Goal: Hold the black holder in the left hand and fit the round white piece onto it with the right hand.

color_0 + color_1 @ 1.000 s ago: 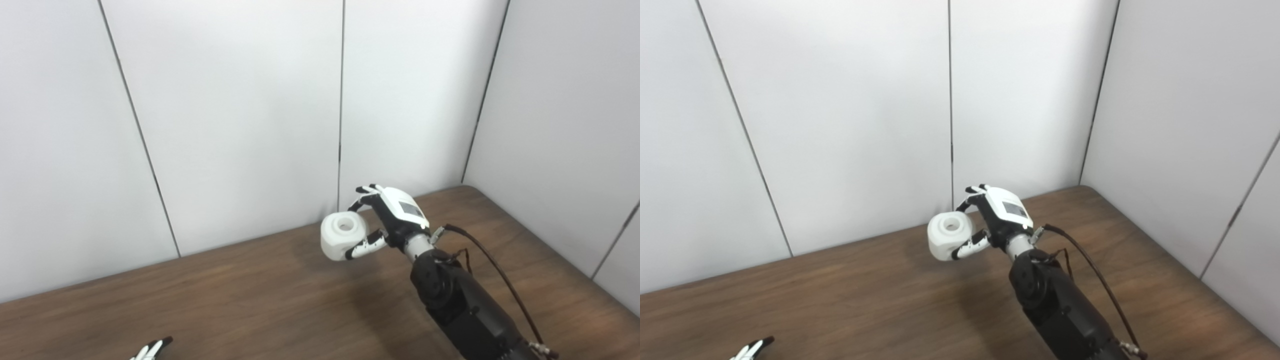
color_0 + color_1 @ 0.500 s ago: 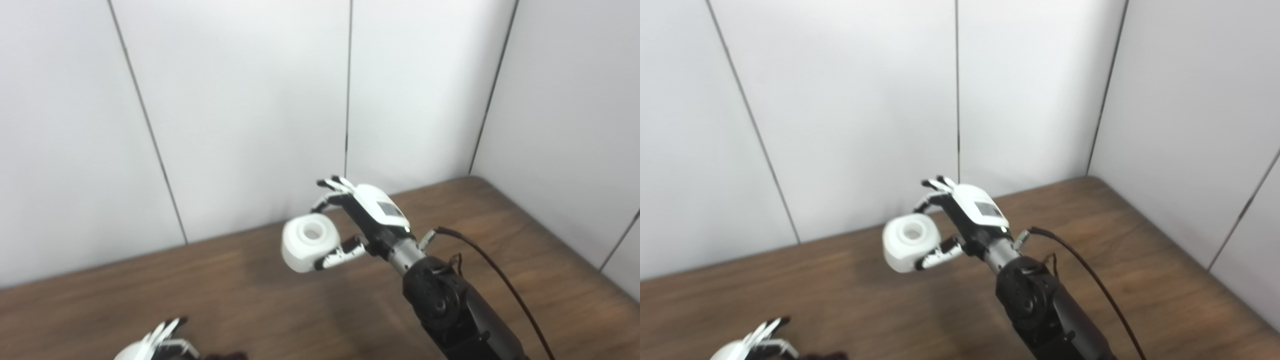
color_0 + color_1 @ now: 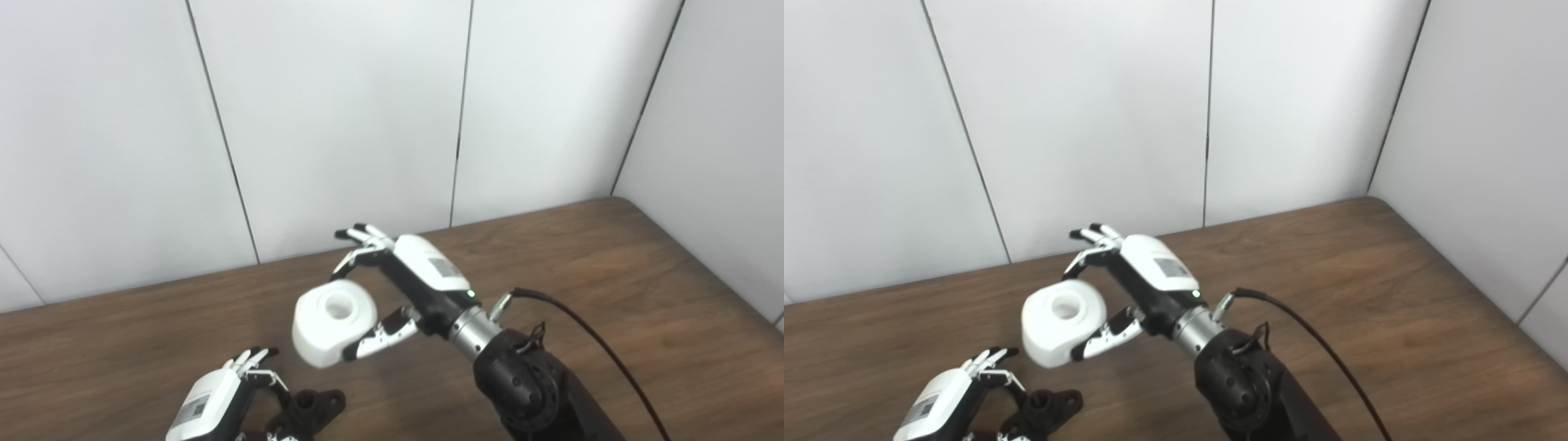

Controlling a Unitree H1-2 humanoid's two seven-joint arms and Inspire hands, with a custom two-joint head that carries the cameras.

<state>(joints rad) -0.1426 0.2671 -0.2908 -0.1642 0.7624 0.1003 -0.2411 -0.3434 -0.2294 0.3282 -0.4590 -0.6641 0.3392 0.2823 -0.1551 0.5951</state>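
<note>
My right hand (image 3: 398, 288) is raised above the table and is shut on the round white piece (image 3: 332, 321), a thick white cylinder with a hole in its top face. At the bottom left my left hand (image 3: 217, 398) is shut on the black holder (image 3: 309, 409), a small dark part with a round socket, low over the wooden table (image 3: 612, 294). The white piece hangs just above and slightly right of the holder, with a gap between them. The lower part of my left hand is cut off by the picture's edge.
White wall panels (image 3: 343, 116) close off the table's far side and right side, meeting at the far right corner. A black cable (image 3: 588, 331) loops from my right forearm over the table.
The camera has tilted down and left. My right hand has carried the white piece left and toward me. My left hand has come into view holding the black holder.
</note>
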